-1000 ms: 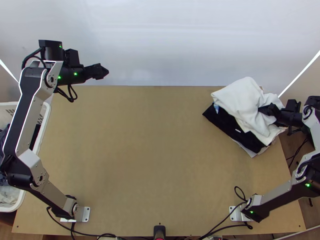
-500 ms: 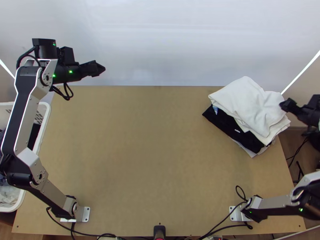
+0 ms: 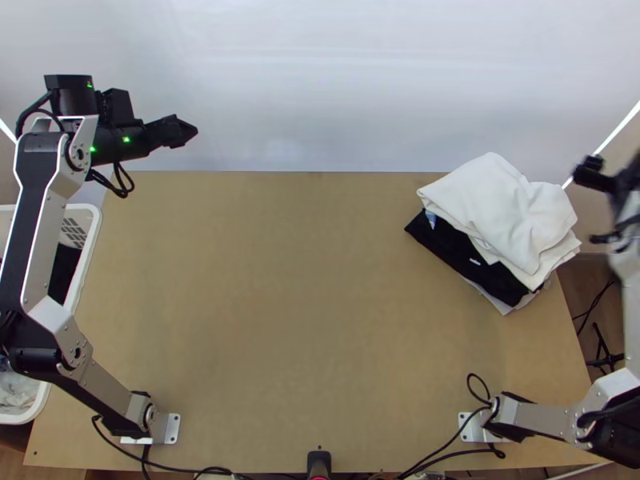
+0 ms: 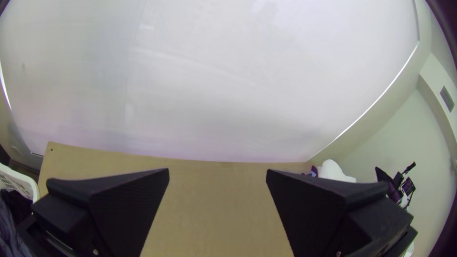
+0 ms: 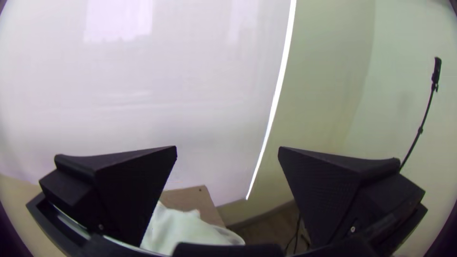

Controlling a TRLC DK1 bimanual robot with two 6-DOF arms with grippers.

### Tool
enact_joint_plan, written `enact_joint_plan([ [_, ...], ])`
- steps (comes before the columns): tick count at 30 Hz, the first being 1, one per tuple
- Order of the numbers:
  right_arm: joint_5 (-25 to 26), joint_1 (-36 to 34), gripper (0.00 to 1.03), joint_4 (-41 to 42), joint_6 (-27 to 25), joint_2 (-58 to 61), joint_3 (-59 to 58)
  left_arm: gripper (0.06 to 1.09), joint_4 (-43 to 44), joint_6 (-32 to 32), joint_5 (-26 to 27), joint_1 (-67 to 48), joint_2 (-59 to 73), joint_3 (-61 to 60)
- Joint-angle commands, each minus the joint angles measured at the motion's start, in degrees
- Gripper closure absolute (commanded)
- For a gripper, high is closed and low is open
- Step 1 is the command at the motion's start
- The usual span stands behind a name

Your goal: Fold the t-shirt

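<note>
- On the far right of the table (image 3: 288,280), folded white cloth (image 3: 492,200), probably the piece meant by the task, stacked on folded black cloth (image 3: 454,248), with paler cloth (image 3: 502,306) at the bottom.
- To the right of the white cloth and a little to its far side, right gripper (image 3: 590,174), near but not touching; spread wide, with nothing held between the fingers.
- Over on the far left, past the table's far edge, left gripper (image 3: 192,132), well apart from the stack; also spread wide and holding nothing.
- Long axis of the white cloth running from far left to near right, with its right end towards the right gripper, clearly the nearer of the two.
- On the black cloth, a small white label (image 3: 475,262), too small for any writing to be made out; by its far left corner, a small blue patch (image 3: 432,218).
- At the left edge, white basket (image 3: 93,228) with dark clothes (image 3: 62,274) inside.
- Judging by the rumpled white cloth on top, folding probably not finished; next, perhaps best to bring the right gripper back to the cloth gently, for fear of snagging the top layer and shifting the pile.
</note>
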Motion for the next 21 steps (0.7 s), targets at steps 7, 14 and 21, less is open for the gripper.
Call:
enact_joint_plan([
  [7, 8.87, 11.57, 0.04, 45.97, -4.39, 7.79, -32.30, 0.10, -0.95, 0.49, -0.48, 2.01, -0.08, 4.39],
  [14, 9.39, 7.17, 0.04, 53.00, -0.79, 16.14, -35.64, 0.10, -2.89, -0.04, -0.48, 2.28, -0.16, 5.18],
  [21, 9.39, 4.45, 0.04, 55.11, 1.59, 20.71, -36.00, 0.10, -3.68, -0.83, -0.56, 2.10, -0.87, 5.27],
])
